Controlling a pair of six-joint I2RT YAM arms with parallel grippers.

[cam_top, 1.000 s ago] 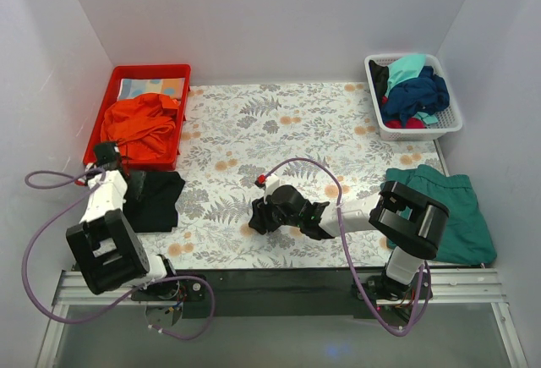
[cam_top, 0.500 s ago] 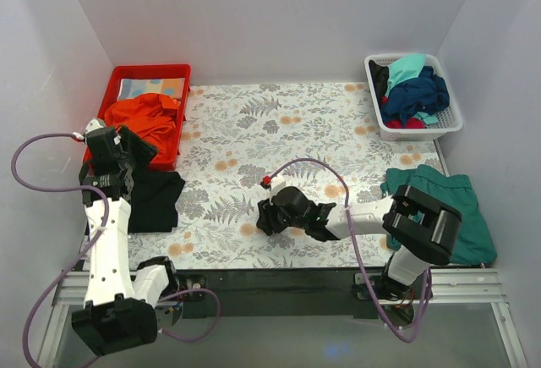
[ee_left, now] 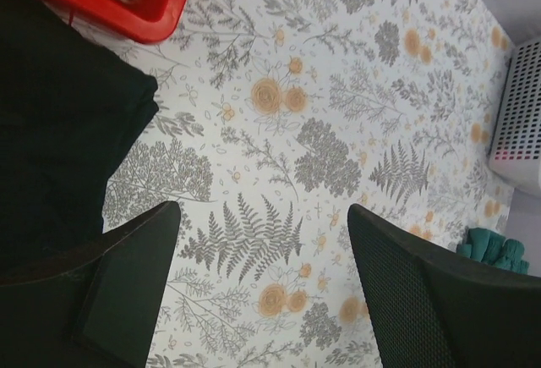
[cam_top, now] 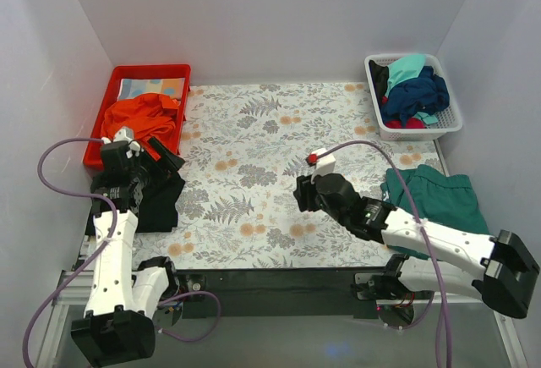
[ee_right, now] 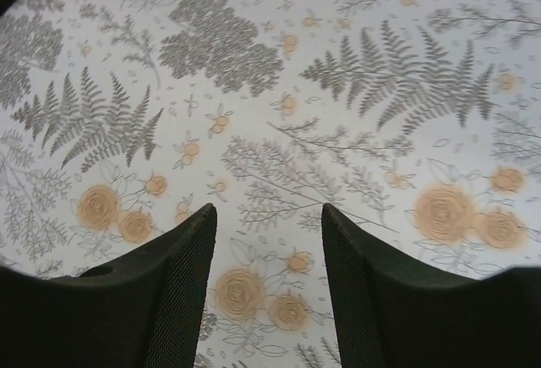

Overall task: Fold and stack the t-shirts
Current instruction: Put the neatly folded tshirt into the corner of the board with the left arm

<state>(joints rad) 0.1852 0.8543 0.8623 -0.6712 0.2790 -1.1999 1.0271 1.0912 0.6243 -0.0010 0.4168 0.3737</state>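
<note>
A black t-shirt (cam_top: 154, 205) lies folded at the table's left side, just in front of the red bin; in the left wrist view the black t-shirt (ee_left: 59, 131) fills the left edge. My left gripper (cam_top: 169, 158) hovers over its far right corner, open and empty, and the left wrist view shows the left gripper (ee_left: 264, 211) with only tablecloth between the fingers. My right gripper (cam_top: 302, 195) is open over the bare middle of the table, nothing between the jaws of the right gripper (ee_right: 268, 211). A teal t-shirt (cam_top: 444, 211) lies spread at the right edge. Turquoise and navy t-shirts (cam_top: 414, 89) are heaped in the white basket.
The red bin (cam_top: 100, 127) at back left holds orange cloth (cam_top: 139, 123). The white basket (cam_top: 423, 128) stands at back right. White walls close in the table on three sides. The floral tablecloth (cam_top: 254, 131) covers the table.
My left arm has risen off the black t-shirt and its gripper has opened wide. My right gripper has moved right and away from the table's near middle and opened slightly.
</note>
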